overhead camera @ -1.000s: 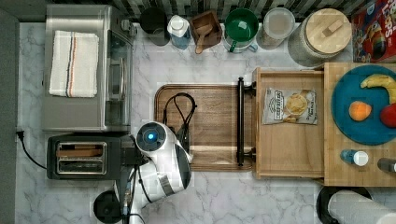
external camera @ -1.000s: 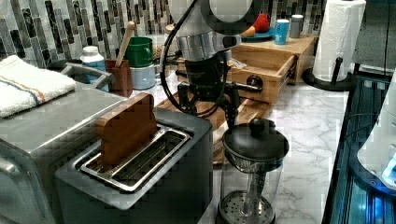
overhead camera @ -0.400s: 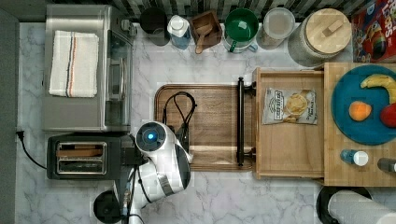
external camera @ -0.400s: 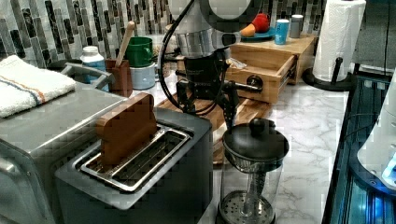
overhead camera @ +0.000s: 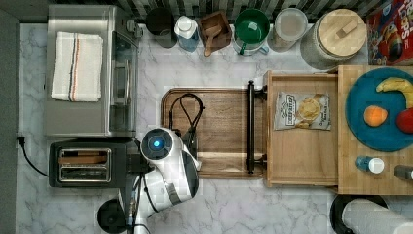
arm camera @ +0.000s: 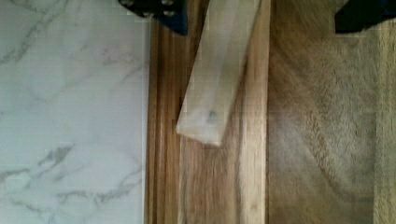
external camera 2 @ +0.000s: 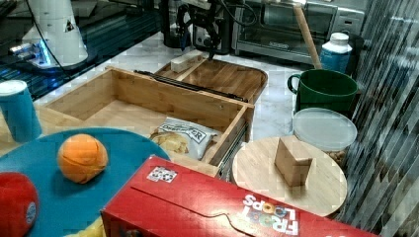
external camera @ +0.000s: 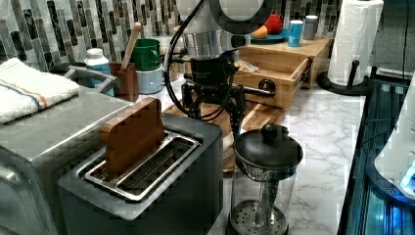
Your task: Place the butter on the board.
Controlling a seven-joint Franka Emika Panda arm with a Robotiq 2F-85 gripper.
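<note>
The butter [arm camera: 219,74], a pale wooden block, lies flat on the dark brown board [arm camera: 322,140], slanted along the rim groove beside the marble counter. In the right view the butter [external camera 2: 187,60] sits at the corner of the board [external camera 2: 227,76] on the right view's left. My gripper [arm camera: 261,11] hovers just above the block, open; one dark fingertip [arm camera: 159,11] is close by its side, the other stands well apart. The gripper [external camera 2: 197,39] hangs over that corner. In the top view the arm covers that corner of the board [overhead camera: 224,122].
An open wooden drawer [overhead camera: 302,146] holding a chip bag [overhead camera: 302,111] borders the board. A toaster [overhead camera: 90,163] and a coffee press [external camera: 266,161] stand close to the arm. Cups and jars line the back wall. A blue plate [overhead camera: 380,117] holds fruit.
</note>
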